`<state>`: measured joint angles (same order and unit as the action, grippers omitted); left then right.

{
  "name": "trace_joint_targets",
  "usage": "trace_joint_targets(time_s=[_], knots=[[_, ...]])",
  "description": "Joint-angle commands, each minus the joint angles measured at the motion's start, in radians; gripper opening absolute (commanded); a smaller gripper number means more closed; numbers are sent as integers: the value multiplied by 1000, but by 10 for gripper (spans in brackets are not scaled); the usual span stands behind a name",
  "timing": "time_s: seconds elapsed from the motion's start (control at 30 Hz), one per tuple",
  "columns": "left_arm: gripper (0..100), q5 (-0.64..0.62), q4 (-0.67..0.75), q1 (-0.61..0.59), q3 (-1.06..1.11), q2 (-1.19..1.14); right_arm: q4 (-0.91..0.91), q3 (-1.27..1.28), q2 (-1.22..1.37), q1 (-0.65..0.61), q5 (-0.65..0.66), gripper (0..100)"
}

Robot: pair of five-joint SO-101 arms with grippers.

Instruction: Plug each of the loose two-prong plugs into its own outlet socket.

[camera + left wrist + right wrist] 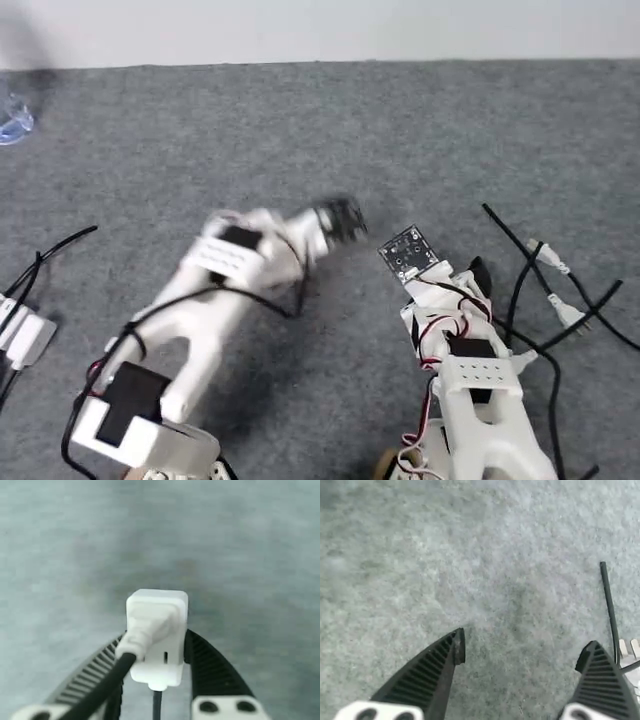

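Within left gripper (156,636) — white outlet block (157,611), clamped | right gripper (526,639): agape

Arms: 2, the left arm (200,310) and the right arm (480,400). Grippers: 2, the left gripper (155,635) and the right gripper (526,639). Loose white plugs on the mat beside the right arm: 2, the far plug (548,255) and the near plug (570,315). White socket (172,655) between the left gripper's fingers: 1, with 1 seated plug (150,620) in it. White pieces (25,335) at the mat's left edge: count unclear. Black cords (520,290): several, crossing, can't count. Clear object (12,120) in the far left corner: 1.
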<state>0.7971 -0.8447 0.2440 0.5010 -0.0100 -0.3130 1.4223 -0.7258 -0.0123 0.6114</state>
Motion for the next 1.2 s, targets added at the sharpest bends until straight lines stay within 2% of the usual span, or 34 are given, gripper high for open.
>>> trace_joint_targets(time_s=[0.0, 0.2, 0.6, 0.7, 0.77, 0.83, 0.93, 1.0, 1.17], knots=[[12, -35, 26, -129, -229, -5, 19, -6, -24, -8, 14, 351], [12, -31, -114, -196, -610, -150, 21, -8, -19, -12, 14, 351], [13, -37, -520, -256, -1593, -872, 21, -8, -15, -13, 14, 351], [18, -110, -644, -261, -1830, -1016, 21, -8, -15, -13, 14, 351], [60, -144, -718, -261, -1995, -1092, 21, -8, -15, -13, 14, 351], [148, -152, -781, -259, -2160, -1166, 21, -8, -15, -13, 14, 351], [294, -152, -796, -264, -2170, -1186, 21, -6, -15, -13, 14, 351], [352, -152, -799, -276, -2167, -1183, 21, -6, -15, -13, 14, 351], [357, -152, -795, -290, -2169, -1177, 21, -6, -15, -13, 14, 351]])
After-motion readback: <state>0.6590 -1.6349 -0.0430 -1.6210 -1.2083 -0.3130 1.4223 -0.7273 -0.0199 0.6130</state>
